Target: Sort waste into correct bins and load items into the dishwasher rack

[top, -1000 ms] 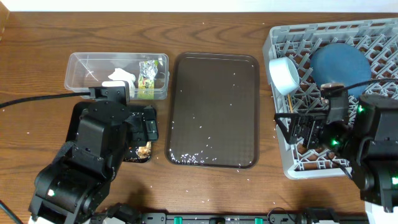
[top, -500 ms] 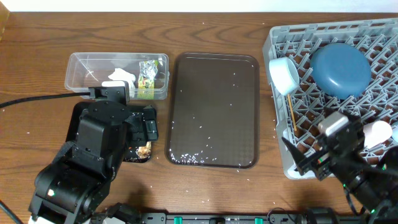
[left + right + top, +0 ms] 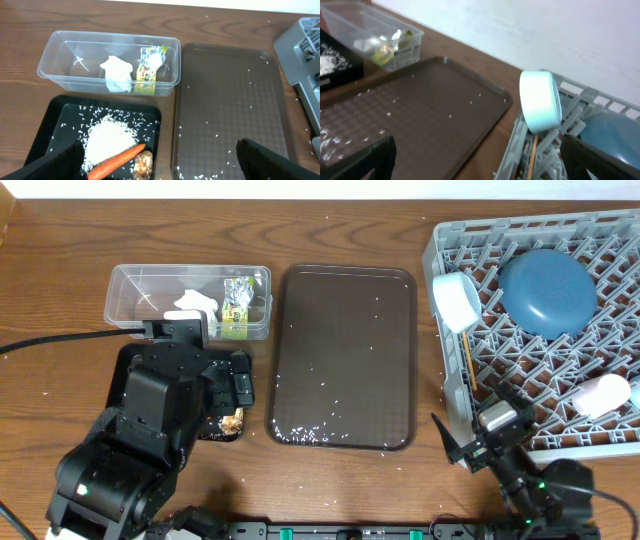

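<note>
The grey dishwasher rack [image 3: 610, 240] at the right holds the blue plate [image 3: 548, 290], the white bowl [image 3: 456, 300] on its side, the chopsticks [image 3: 467, 366] and two pale cups [image 3: 604, 395]. My right gripper [image 3: 475, 422] is open and empty at the rack's front left corner. Its view shows the bowl [image 3: 540, 102], the chopsticks [image 3: 534, 156] and the plate [image 3: 615, 132]. The clear tub [image 3: 60, 47] holds the tissue [image 3: 116, 74] and the wrapper [image 3: 149, 70]. The black tray [image 3: 47, 125] holds rice [image 3: 107, 140], the carrot [image 3: 116, 161] and the brown lump [image 3: 143, 165]. My left gripper [image 3: 159, 147] is open above it.
The dark brown serving tray [image 3: 345, 310] lies in the middle with scattered rice grains [image 3: 300, 432] near its front edge. My left arm [image 3: 165, 415] covers most of the black tray in the overhead view. Loose grains dot the wooden table.
My right arm has drawn back from over the rack toward the table's front edge, uncovering the plate and the cups lying in the rack. The left arm has not moved.
</note>
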